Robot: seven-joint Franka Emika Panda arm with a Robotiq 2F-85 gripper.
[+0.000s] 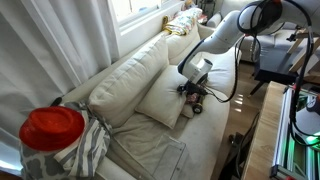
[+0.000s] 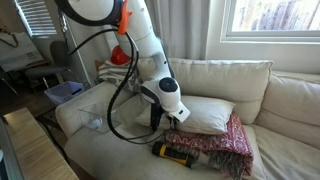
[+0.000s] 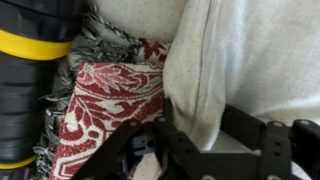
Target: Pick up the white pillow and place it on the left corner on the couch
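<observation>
The white pillow [image 1: 160,100] [image 2: 205,112] lies on the cream couch [image 1: 125,72] [image 2: 245,78], leaning against a back cushion. My gripper [image 1: 192,90] [image 2: 163,118] is at the pillow's edge. In the wrist view the pillow's hem [image 3: 235,70] hangs between my two fingers [image 3: 200,125], which are closing in on the fabric. The pillow rests partly on a red patterned fringed cloth [image 2: 228,148] [image 3: 100,115].
A yellow-and-black tool [image 2: 175,153] [image 3: 25,80] lies on the seat by the red cloth. A red cap on a striped cloth [image 1: 52,128] sits close in the foreground. A window is behind the couch, and a desk [image 1: 285,70] stands beyond the arm.
</observation>
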